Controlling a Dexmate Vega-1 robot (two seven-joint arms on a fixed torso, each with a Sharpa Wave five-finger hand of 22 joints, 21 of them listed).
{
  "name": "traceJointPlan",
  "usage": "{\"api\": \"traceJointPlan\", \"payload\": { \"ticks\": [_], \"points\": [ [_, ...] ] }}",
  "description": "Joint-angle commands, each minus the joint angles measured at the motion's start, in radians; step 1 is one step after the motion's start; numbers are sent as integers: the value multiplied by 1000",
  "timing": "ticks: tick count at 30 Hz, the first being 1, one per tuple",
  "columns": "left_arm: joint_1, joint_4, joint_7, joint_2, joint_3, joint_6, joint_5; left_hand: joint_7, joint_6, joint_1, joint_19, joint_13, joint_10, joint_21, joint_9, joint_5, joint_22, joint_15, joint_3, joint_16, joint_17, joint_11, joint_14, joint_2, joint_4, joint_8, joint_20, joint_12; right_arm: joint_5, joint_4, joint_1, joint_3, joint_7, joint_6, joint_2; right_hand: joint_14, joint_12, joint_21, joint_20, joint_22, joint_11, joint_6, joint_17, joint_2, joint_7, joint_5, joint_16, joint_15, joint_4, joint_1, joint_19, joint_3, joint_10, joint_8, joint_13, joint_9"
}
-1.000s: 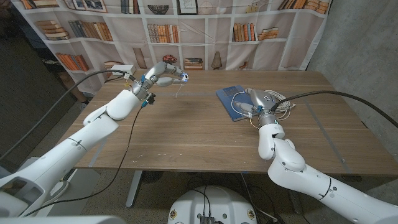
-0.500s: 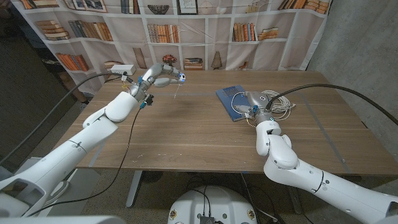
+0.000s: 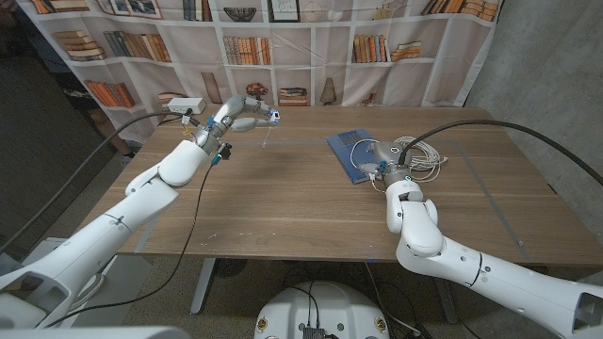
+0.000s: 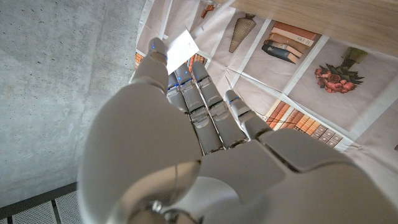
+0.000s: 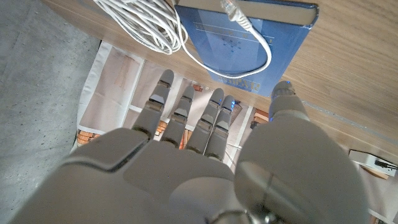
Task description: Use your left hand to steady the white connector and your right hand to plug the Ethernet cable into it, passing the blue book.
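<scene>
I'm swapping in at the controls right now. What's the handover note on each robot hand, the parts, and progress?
Left robot hand: raised near the table's far left, fingers partly closed, holding the small white connector; white power strip lies beyond it, untouched.
Right robot hand: open, over the blue book, holding nothing.
Ethernet cable: coiled beside the book, plug end lying on the cover.
Done: connector picked up.
Left: steady connector, pick up plug, carry it over, insert.
</scene>
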Motion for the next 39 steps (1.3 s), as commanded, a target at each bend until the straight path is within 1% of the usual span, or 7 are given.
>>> {"api": "traceJointPlan", "payload": {
  "ticks": [1,7,14,20,27,33,39],
  "points": [
    [6,5,2,-1,-5,-15,-2,-17,52,-3,3,2,111,4,38,4,3,-71,77,2,3,-102,7,10,70,-1,-62,0,-119,31,-1,-9,114,6,7,8,-5,-4,-12,1,-8,0,2,0,-10,7,5,-12,-5,14,3,3,1,-1,5,1],
    [17,1,9,-1,-11,-14,-6,-17,52,-4,1,2,112,4,38,5,3,-72,81,2,3,-102,6,10,70,-2,-61,0,-150,36,-26,18,142,30,15,11,-4,-4,-16,1,-7,9,2,1,-18,7,4,-13,-5,15,5,4,6,1,6,1],
    [21,5,11,-4,-14,-21,-9,-17,52,-4,1,4,113,4,38,5,3,-73,87,3,4,-101,6,10,69,-3,-61,-1,-198,59,-42,39,193,51,32,16,2,-4,-22,1,-5,20,2,2,-15,8,4,-18,-6,19,7,5,25,4,6,0],
    [20,7,8,-7,-11,-21,-10,-17,54,-6,0,5,111,4,38,5,3,-73,91,3,4,-102,7,9,68,-3,-61,-2,-235,75,-55,60,231,71,43,20,6,-3,-29,1,-6,17,2,2,-20,8,3,-20,-6,19,9,6,39,1,7,0],
    [20,4,9,-8,-9,-17,-7,-18,55,-7,0,6,112,4,38,5,3,-74,96,3,4,-102,6,8,68,-3,-61,-2,-261,90,-78,92,250,96,55,22,9,-3,-33,1,-8,16,2,3,-22,8,3,-20,-5,19,10,6,47,0,8,-1],
    [20,2,9,-9,-8,-17,-5,-19,55,-8,-1,7,113,4,38,4,3,-73,99,3,4,-102,6,7,68,-4,-60,-2,-276,104,-92,115,266,112,68,37,14,0,-39,1,-10,27,2,4,-35,8,5,-21,-3,19,20,5,68,2,9,-1],
    [23,-2,10,-10,-7,-15,-5,-19,55,-11,0,8,111,4,38,4,3,-73,103,2,4,-102,4,5,68,-4,-59,-3,-320,117,-103,124,288,118,75,43,14,1,-40,1,-12,37,2,4,-37,7,6,-21,-3,19,25,5,74,5,10,-2]
  ]
}}
